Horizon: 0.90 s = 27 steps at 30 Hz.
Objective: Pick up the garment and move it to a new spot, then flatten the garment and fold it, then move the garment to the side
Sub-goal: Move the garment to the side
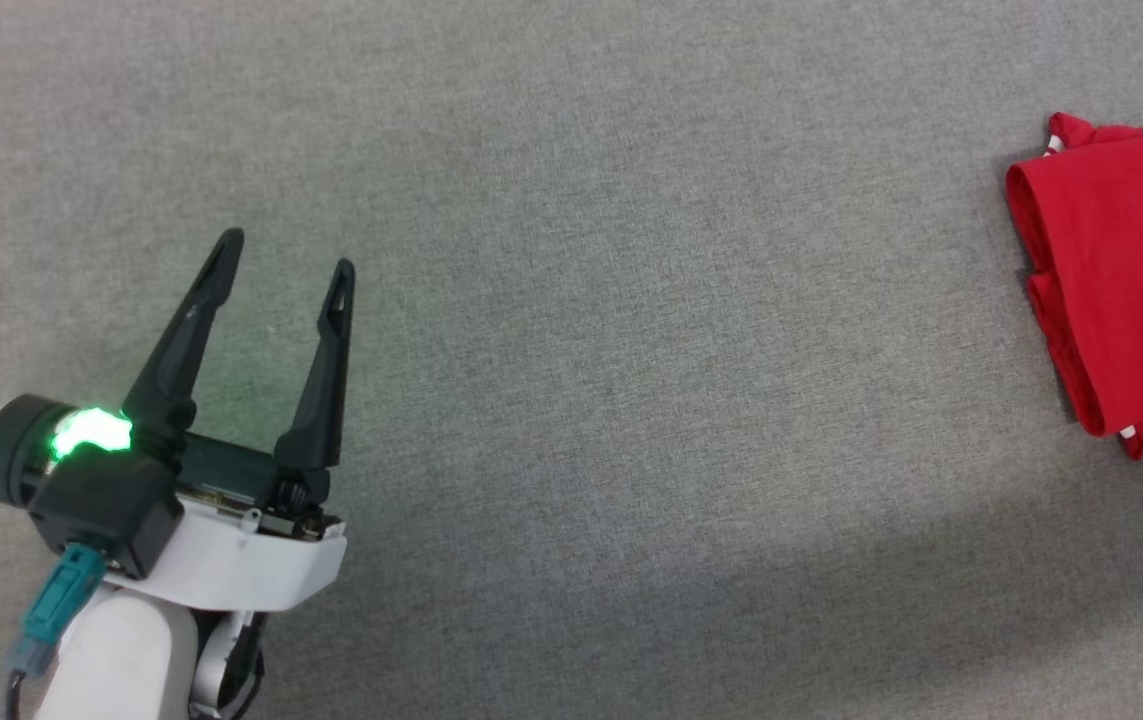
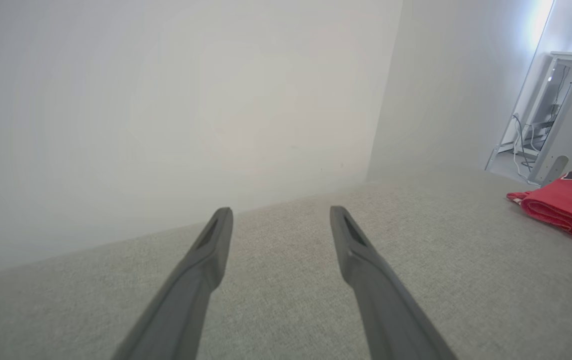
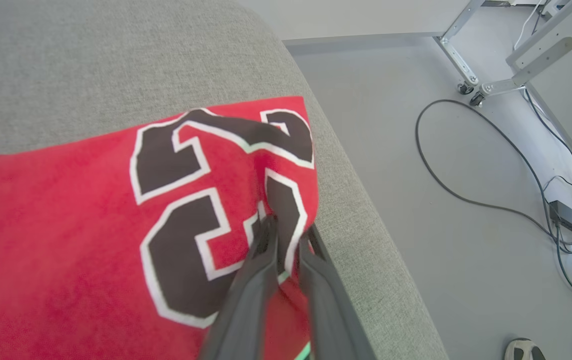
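Observation:
The garment (image 1: 1126, 290), a red T-shirt folded into a thick bundle, lies at the right edge of the grey padded surface in the head view. The left wrist view has the garment (image 2: 566, 207) low at the far right. Up close, the garment (image 3: 65, 225) shows black numerals outlined in white. My right gripper (image 3: 286, 235) is shut on a fold of the red cloth near the surface's edge. My left gripper (image 1: 286, 255) hovers open over bare grey fabric at the lower left, well away from the shirt, nothing between its fingers (image 2: 210, 250).
The grey padded surface (image 1: 571, 300) stretches wide between the left gripper and the shirt. Its rounded edge (image 3: 361, 210) drops to a floor with black cables (image 3: 471, 150), a power brick and wheeled metal legs (image 3: 466, 65). A pale wall (image 2: 165, 100) rises behind.

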### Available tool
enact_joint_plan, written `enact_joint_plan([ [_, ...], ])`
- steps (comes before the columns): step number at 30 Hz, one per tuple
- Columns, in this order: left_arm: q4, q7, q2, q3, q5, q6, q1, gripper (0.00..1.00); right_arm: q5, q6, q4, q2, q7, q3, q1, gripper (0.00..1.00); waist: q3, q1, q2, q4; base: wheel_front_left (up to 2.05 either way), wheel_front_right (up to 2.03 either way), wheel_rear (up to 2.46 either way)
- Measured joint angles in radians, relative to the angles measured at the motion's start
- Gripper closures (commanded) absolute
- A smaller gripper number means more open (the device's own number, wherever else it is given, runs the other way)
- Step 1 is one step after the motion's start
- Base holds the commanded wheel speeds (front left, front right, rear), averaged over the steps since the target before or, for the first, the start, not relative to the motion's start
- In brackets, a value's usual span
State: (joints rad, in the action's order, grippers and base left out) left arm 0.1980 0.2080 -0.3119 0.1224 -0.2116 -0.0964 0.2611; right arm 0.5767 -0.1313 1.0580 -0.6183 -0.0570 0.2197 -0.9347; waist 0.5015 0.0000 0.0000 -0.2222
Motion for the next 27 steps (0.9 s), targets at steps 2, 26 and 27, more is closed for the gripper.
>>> enact_joint_plan([
  [2,-0.007,0.006,0.001,0.0,0.002,0.004,0.001,0.0,0.012,0.0,0.014,-0.001,0.008,0.01,-0.002,0.0,-0.007,0.0,0.0,0.002,0.0,0.0,0.0],
  [26,-0.234,0.053,0.061,-0.067,-0.047,0.026,-0.099,0.0,0.161,0.0,-0.289,0.043,0.126,0.286,0.158,0.0,-0.247,0.0,0.0,0.101,0.0,0.0,0.0],
  [27,-0.237,0.053,0.062,-0.071,-0.048,0.025,-0.101,0.0,0.162,0.0,-0.304,0.048,0.138,0.299,0.173,0.0,-0.258,0.0,0.0,0.108,0.0,0.0,0.0],
])
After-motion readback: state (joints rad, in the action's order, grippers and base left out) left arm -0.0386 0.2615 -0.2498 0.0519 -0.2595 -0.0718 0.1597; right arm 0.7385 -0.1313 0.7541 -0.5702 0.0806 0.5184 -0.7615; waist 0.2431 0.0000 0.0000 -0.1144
